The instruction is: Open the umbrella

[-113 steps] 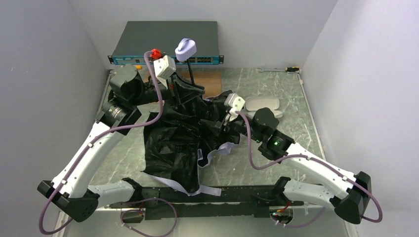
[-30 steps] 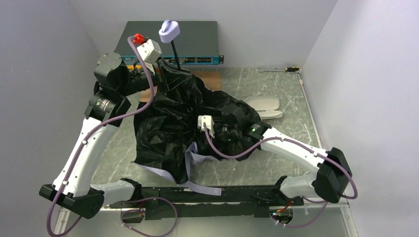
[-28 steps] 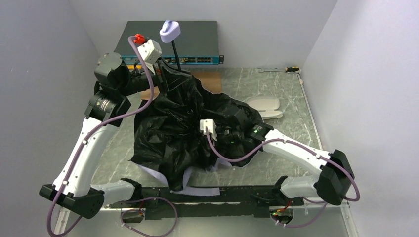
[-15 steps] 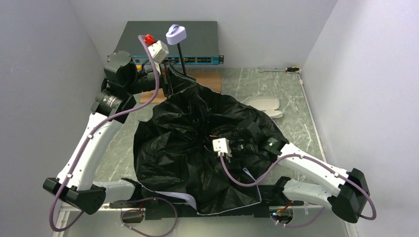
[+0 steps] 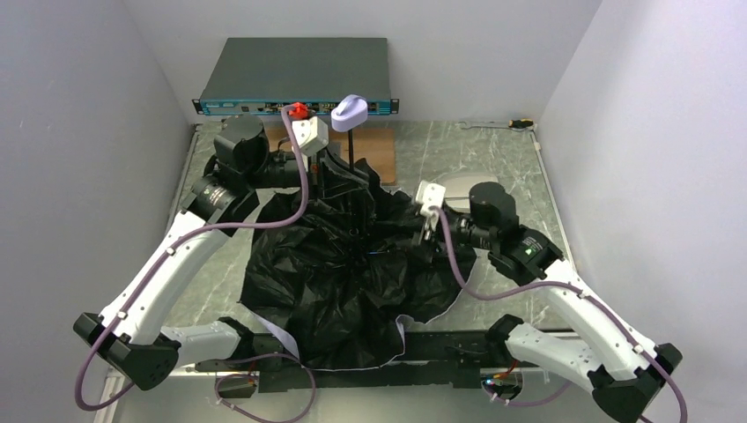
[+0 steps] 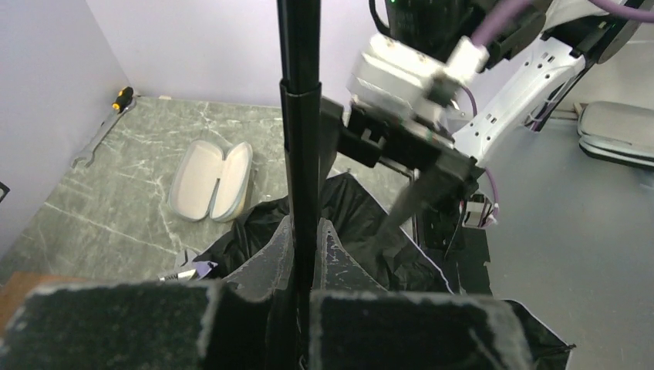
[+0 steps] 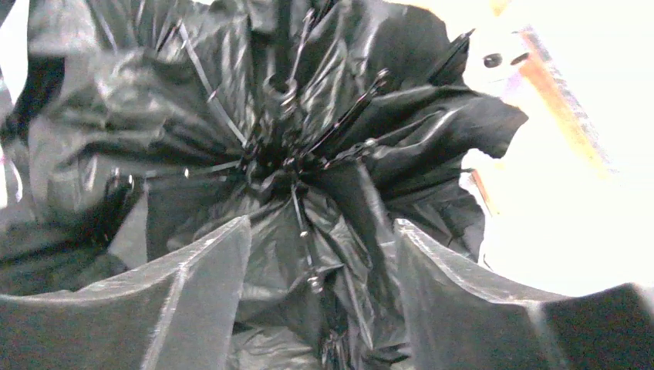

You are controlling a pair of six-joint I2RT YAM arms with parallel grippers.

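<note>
The umbrella (image 5: pixel 335 273) lies half spread on the table, black lining and ribs up, with a pale lilac edge at the front. Its thin black shaft (image 5: pixel 354 154) stands up to the lilac knob handle (image 5: pixel 351 111). My left gripper (image 5: pixel 349 181) is shut on the shaft (image 6: pixel 299 154), which runs up between its fingers (image 6: pixel 270 258) in the left wrist view. My right gripper (image 5: pixel 421 236) is open at the canopy's right side. In the right wrist view its fingers (image 7: pixel 204 270) stand wide apart over crumpled lining and the rib hub (image 7: pixel 270 158), holding nothing.
A network switch (image 5: pixel 295 75) stands at the back wall. A brown board (image 5: pixel 380 145) lies behind the umbrella. A white glasses case (image 5: pixel 454 182) lies behind my right arm, also in the left wrist view (image 6: pixel 210 179). A wrench (image 5: pixel 500 124) lies back right. Walls close both sides.
My left gripper lowered the shaft and knob a little. My right gripper moved from the centre of the canopy to its right side. The canopy has drawn in narrower.
</note>
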